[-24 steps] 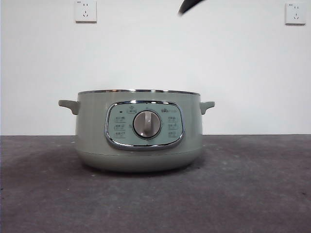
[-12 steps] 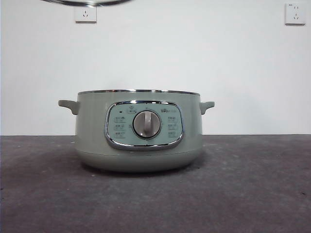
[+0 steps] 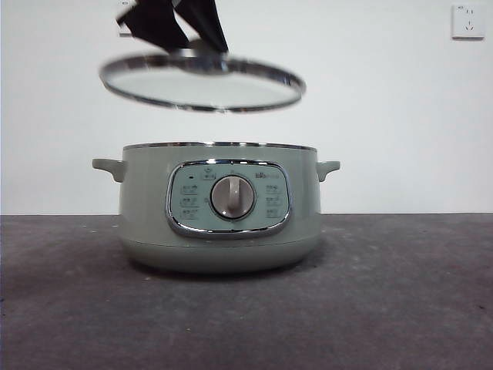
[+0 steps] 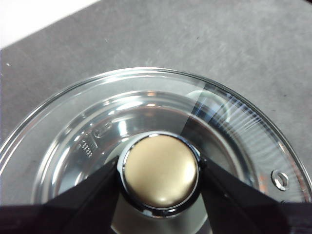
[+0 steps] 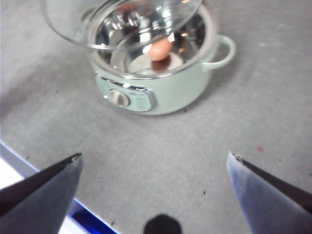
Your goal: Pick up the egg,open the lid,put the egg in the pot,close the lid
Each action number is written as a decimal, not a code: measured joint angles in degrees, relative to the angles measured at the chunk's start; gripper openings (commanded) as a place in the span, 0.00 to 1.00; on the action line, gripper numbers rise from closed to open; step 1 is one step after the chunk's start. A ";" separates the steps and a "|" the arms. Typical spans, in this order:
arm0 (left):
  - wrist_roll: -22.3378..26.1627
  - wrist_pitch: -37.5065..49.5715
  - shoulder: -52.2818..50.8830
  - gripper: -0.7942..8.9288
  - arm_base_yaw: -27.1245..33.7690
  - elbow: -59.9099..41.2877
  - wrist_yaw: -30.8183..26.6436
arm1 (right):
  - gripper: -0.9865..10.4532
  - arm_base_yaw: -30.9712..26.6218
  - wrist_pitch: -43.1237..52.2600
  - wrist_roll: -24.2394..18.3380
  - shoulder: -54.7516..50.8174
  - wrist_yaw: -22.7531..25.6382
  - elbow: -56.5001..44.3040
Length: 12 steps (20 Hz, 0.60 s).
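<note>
The egg (image 5: 161, 49) lies inside the pot (image 3: 219, 208) on the shiny steel bottom, so the picking up, the opening and the dropping in look done; what is left, by my reckoning, is only to set the lid (image 3: 202, 82) down on the rim; the lid hangs in the air above the pot, well clear of it, shifted a little toward the side with the wall socket (image 3: 468, 21) nearest to it and slightly tilted, its chrome rim lower on the other side; the left gripper (image 4: 159, 176) has it by the knob (image 4: 159, 175), one black jaw pressed on each side of the knob, closed as far as the knob allows; the right gripper (image 5: 156, 158) waits back over the grey desk (image 5: 195, 146), jaws spread wide and holding nothing, looking down at the pot from the dial side; the egg rests on its side, its long axis lying flat along the pot's bottom and, as seen from the right wrist, running roughly across the pot, between the handles; which end is the blunter one I cannot tell, the picture is too blurred; the pot itself stands upright with its dial (image 3: 232, 197) facing the front of the desk
</note>
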 measured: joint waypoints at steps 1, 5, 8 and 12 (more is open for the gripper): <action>0.04 0.94 1.44 0.07 -0.13 0.00 -0.04 | 0.52 0.00 -0.04 0.68 -1.55 0.24 -0.68; 0.04 3.54 4.70 0.07 -0.46 -0.02 0.04 | 0.52 0.00 -0.59 1.81 -4.31 1.44 -0.81; 0.04 3.91 6.78 0.07 -0.46 -0.02 0.02 | 0.52 0.00 -1.66 1.90 -4.48 2.58 -0.81; 0.04 3.65 8.28 0.07 -0.46 -0.02 -0.04 | 0.52 0.00 -1.66 1.90 -4.46 2.84 -0.81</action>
